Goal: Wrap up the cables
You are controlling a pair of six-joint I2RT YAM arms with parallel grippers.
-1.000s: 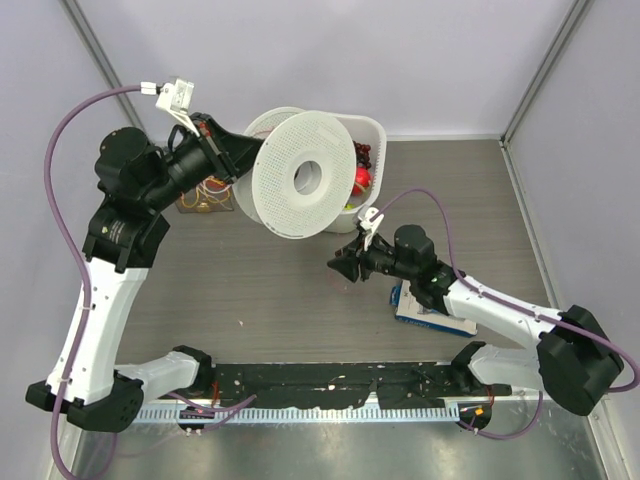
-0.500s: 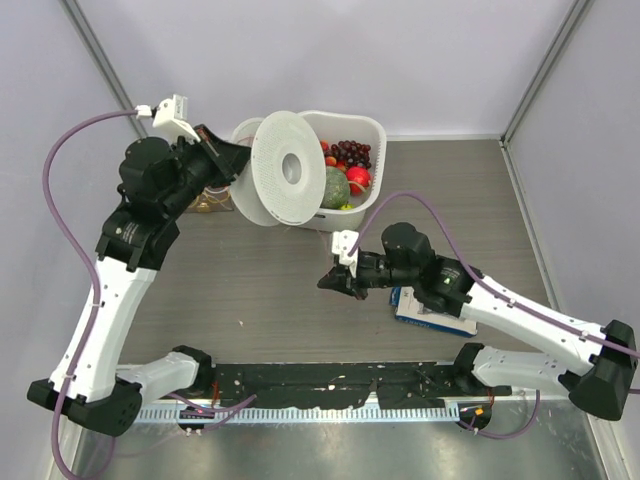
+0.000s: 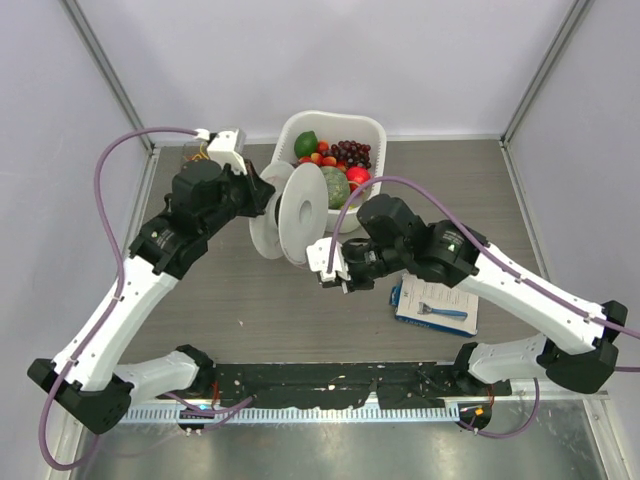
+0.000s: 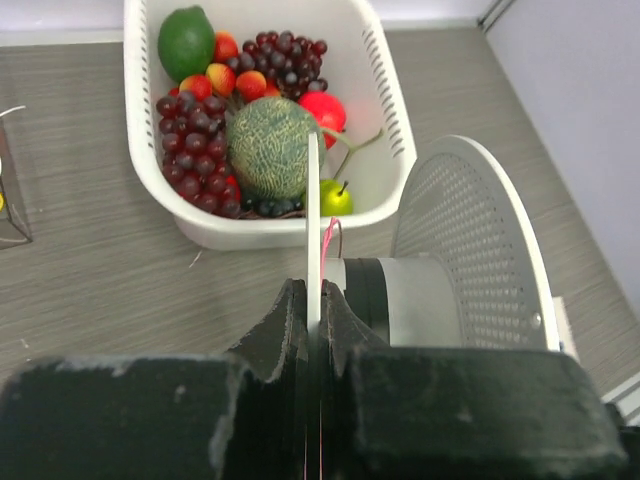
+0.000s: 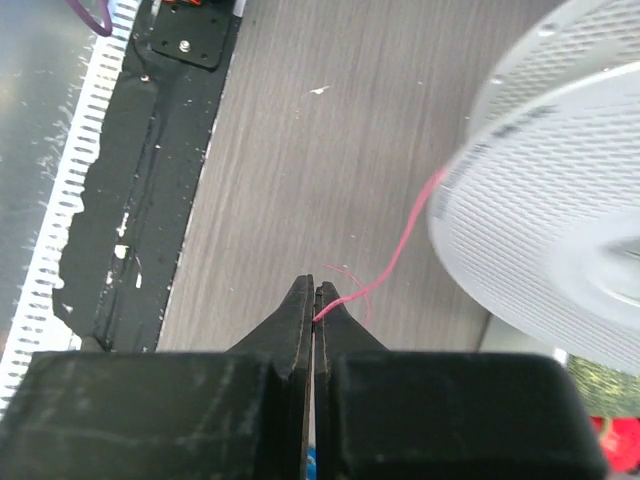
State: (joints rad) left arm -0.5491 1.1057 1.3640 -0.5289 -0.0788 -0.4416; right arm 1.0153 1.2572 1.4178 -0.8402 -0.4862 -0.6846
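The red cable (image 5: pixel 405 235) is string-thin, limp and nearly weightless, likely to slip or snap if jerked. It runs from centre frame up to the white spool (image 5: pixel 540 200) at upper right. The right claw (image 5: pixel 313 292) pinches it shut near its free end, a sensible hold. The left claw (image 4: pixel 312 292) clamps the spool's thin, perforated plastic flange, rigid and smooth.

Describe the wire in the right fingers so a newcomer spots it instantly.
Find the white fruit basket at the table's far side; in front of it the left gripper holds a white perforated spool. A pink-red wire runs from that spool to the shut right gripper. It is string-thin, unlike the robot's thick mauve cords.
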